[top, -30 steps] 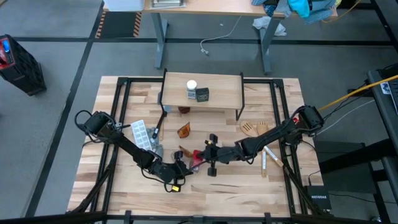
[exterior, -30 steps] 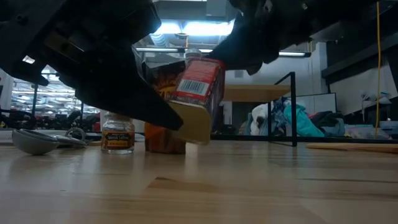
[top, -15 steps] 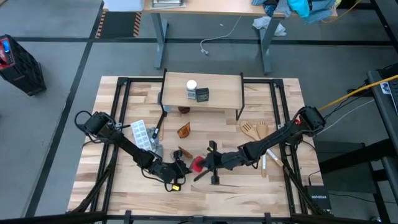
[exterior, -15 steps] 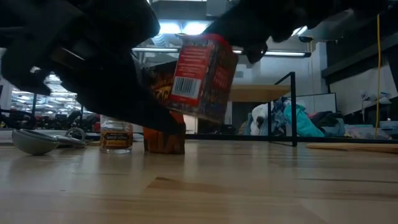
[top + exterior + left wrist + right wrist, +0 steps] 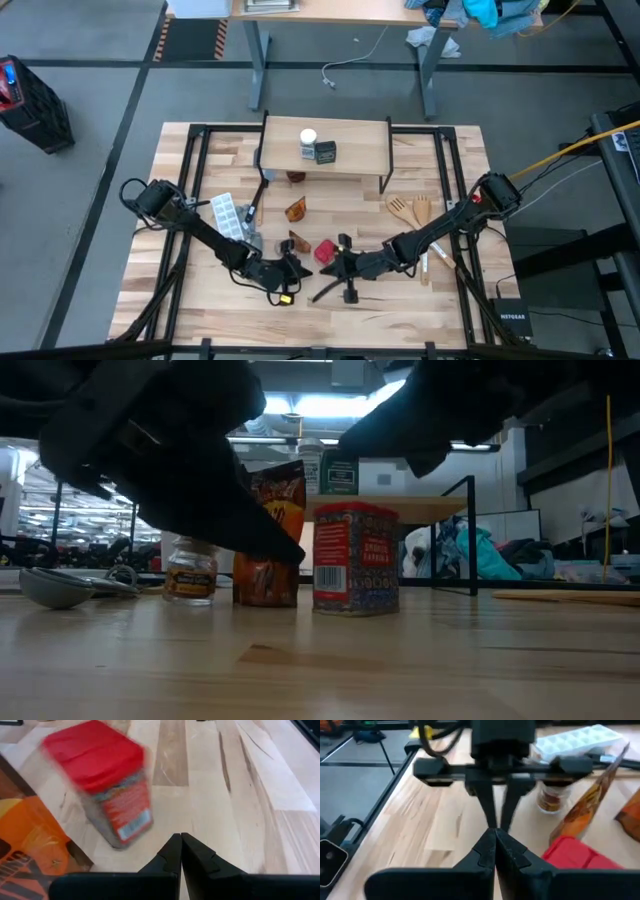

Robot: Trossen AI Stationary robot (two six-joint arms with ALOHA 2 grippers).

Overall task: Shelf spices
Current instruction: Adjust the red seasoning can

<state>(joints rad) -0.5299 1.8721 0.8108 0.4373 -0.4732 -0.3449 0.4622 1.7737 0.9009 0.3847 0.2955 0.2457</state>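
Set down since a second ago, when it hung tilted in the air between the two arms, the red-topped box [image 5: 356, 558] now stands upright on the tabletop [image 5: 400, 310], free of both claws, toward the middle of the near edge. Just beside it stands an orange packet [image 5: 267, 540], with a small brown-capped jar [image 5: 190, 571] a little farther along. Another orange packet [image 5: 296, 210] lies nearer the shelf [image 5: 360, 150], a raised light-wood board on black legs at the middle of the far edge. On the shelf stand a white-capped jar [image 5: 308, 139] and a dark grey square tin [image 5: 324, 153], touching or nearly so.

Left claw [image 5: 298, 268] sits just beside the box with its fingers pressed together, holding nothing. Right claw [image 5: 332, 268] faces it from the other side, also closed and empty. A pale ice-cube tray [image 5: 227, 215] lies toward the left edge, and wooden utensils [image 5: 410, 207] toward the right edge.
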